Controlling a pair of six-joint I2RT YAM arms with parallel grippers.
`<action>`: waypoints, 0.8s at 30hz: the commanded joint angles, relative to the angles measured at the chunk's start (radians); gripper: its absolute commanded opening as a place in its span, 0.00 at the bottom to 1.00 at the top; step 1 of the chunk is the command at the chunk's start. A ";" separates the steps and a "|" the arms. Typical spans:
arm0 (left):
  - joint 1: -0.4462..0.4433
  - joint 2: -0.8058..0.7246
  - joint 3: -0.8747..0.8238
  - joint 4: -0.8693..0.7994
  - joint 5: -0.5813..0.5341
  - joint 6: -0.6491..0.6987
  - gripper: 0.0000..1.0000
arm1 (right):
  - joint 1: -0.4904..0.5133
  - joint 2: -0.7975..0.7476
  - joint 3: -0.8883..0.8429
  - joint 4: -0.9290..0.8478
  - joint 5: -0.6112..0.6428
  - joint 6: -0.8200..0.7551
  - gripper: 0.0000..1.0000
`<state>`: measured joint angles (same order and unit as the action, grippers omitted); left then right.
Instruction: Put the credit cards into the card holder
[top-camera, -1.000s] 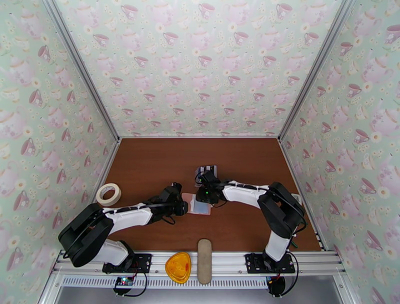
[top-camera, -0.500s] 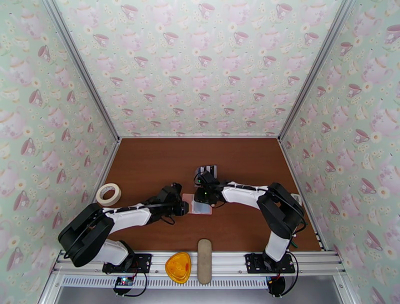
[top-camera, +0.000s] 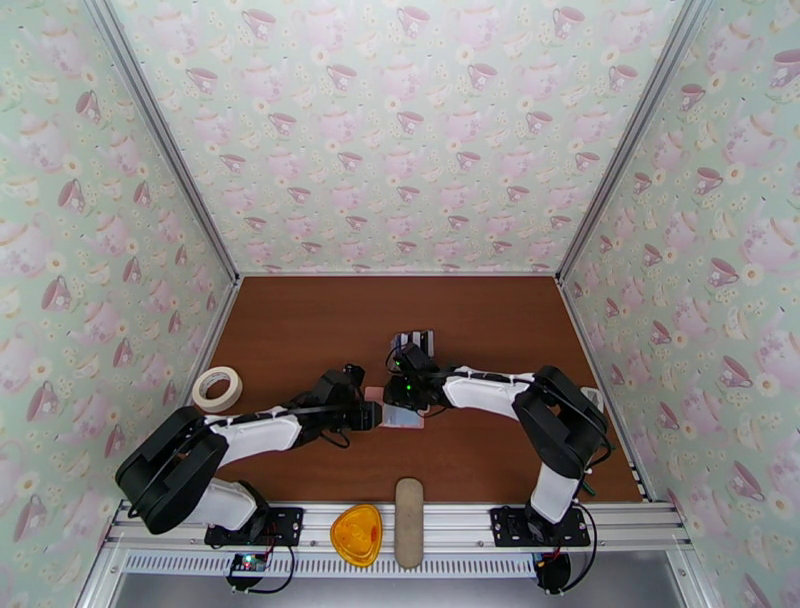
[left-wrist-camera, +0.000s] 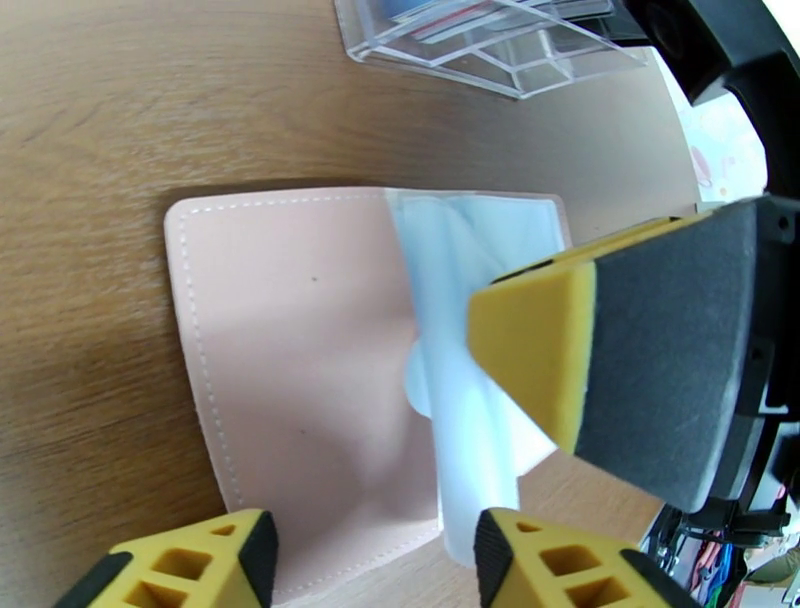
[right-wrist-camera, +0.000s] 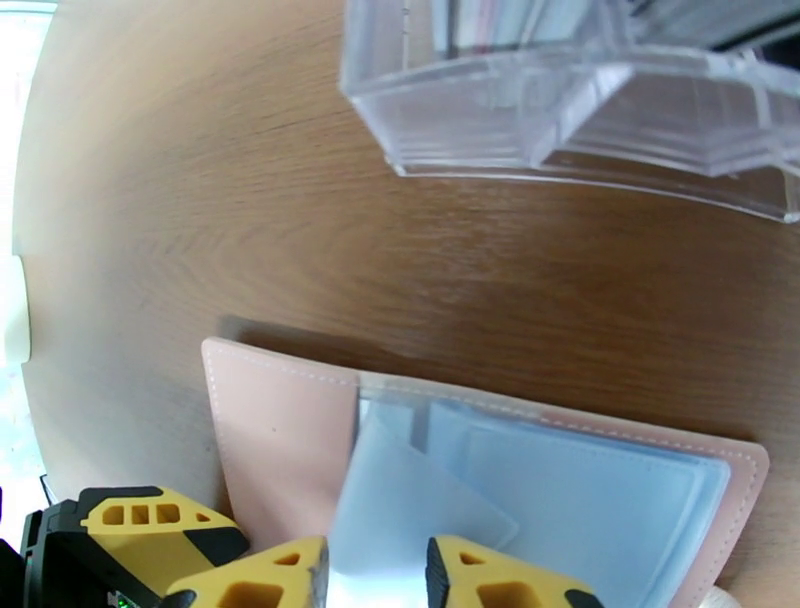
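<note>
Widening noted at left jaws over last second: now open, empty, at 9 o'clock of card holder, laid open mid-worktop. Sleeve under open right jaws, likely readied for loading. Credit cards untouched at 12 o'clock.

White-shelled left arm and right arm with bulky black joints and thin black cables; left gripper and right gripper have yellow fingers with hollow cut-outs and dark grey foam pads.
</note>
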<state>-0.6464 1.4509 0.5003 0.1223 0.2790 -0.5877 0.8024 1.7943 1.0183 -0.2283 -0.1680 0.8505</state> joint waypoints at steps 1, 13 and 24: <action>0.006 -0.008 -0.017 -0.007 0.024 -0.001 0.65 | 0.014 0.022 -0.012 0.032 -0.026 0.019 0.31; 0.007 -0.004 0.004 -0.084 -0.021 0.035 0.66 | 0.017 0.021 0.012 0.046 -0.033 0.036 0.27; 0.007 0.000 0.007 -0.122 -0.068 0.054 0.56 | 0.017 -0.010 0.047 0.020 -0.022 0.026 0.27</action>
<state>-0.6464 1.4467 0.5064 0.0826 0.2512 -0.5488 0.8124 1.8111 1.0340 -0.1936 -0.1905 0.8719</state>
